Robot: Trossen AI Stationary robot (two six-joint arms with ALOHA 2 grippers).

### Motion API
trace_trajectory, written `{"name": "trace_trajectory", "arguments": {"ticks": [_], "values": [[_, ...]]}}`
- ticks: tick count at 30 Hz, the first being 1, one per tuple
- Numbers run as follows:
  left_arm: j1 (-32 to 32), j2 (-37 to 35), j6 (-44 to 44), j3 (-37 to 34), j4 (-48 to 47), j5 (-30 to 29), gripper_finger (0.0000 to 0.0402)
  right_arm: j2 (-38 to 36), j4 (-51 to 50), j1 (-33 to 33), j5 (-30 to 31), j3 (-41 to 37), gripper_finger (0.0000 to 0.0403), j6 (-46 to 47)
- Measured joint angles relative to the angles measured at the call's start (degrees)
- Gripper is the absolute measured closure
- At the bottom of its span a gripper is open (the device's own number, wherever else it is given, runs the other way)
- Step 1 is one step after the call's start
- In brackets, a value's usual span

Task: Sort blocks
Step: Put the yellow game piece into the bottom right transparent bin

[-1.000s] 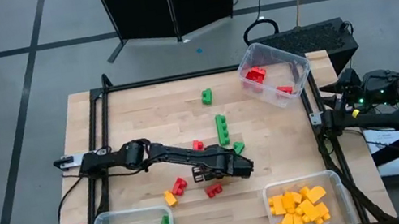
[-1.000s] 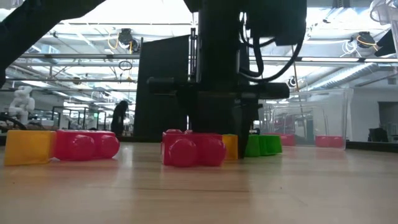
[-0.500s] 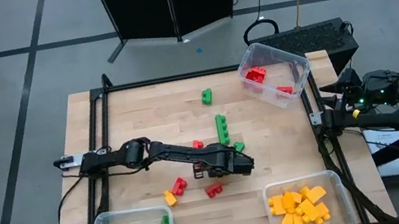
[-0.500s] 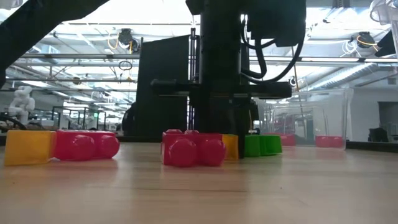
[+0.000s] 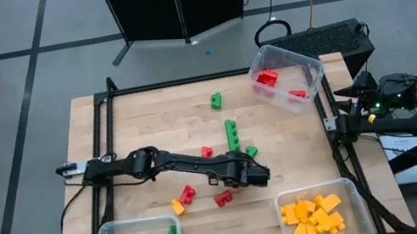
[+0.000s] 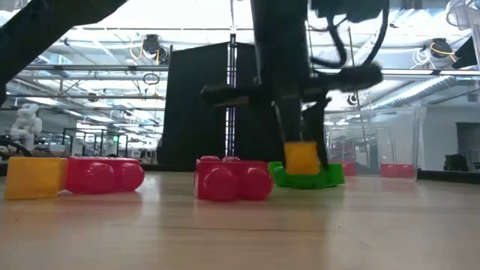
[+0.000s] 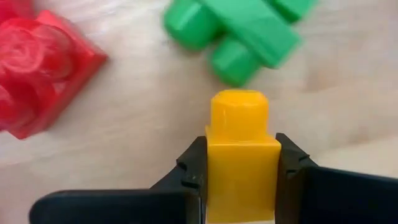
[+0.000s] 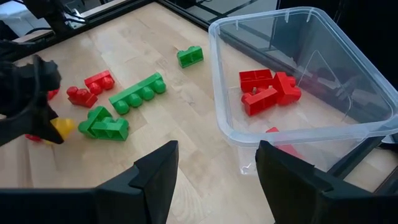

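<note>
The left gripper [image 7: 239,186] was clamped on a yellow block [image 7: 241,155], held just above the table [image 5: 140,120] beside a green block [image 7: 242,31]. The right gripper [image 8: 214,180], fingers spread, waited near the bin [image 8: 348,124] of red blocks [image 8: 267,90].

You've got three clear bins [image 5: 318,73] | loose on the wood you can count three green blocks [image 5: 231,133] — and four red blocks [image 5: 187,195] | two yellow-orange blocks [image 7: 241,155] outside the bins — those binned are too heaped to count | two arms [image 5: 182,163]
</note>
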Motion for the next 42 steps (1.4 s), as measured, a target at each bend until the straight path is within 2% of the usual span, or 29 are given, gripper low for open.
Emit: {"name": "trace_trajectory", "arguments": {"ticks": [4, 11, 14, 22, 26, 31, 37, 42], "values": [[-0.7, -0.3, 1.6, 2.0, 1.3, -1.9, 0.0344, 0.0, 0.0, 0.0, 0.0, 0.0, 0.0195, 0.6], [-1.8, -3.4, 7.1, 2.1, 11.7, -5.9, 0.0344, 0.0, 0.0, 0.0, 0.0, 0.0, 0.0195, 1.5], [-2.4, -4.3, 10.9, 2.1, 19.0, -7.7, 0.0344, 0.0, 0.0, 0.0, 0.0, 0.0, 0.0195, 2.1], [-5.0, -5.2, 30.8, 2.1, 42.4, -10.9, 0.0344, 0.0, 0.1, 0.0, 0.1, 0.0, 0.0195, 4.3], [-6.0, -5.2, 38.9, 2.1, 48.9, -12.2, 0.0344, 0.0, 0.1, 0.0, 0.2, 0.0, 0.0195, 4.6], [-7.9, -5.2, 55.0, 2.1, 52.3, -15.6, 0.0344, 0.0, 0.1, 0.0, 0.2, 0.0, 0.0195, 5.1], [-10.7, -5.2, 73.8, 2.1, 51.8, -15.7, 0.0344, 0.0, 0.1, 0.0, 0.2, 0.0, 0.0195, 5.6], [-12.0, -5.2, 79.3, 2.1, 52.3, -15.6, 0.0344, 0.0, 0.1, 0.0, 0.2, 0.0, 0.0195, 5.6]]}}
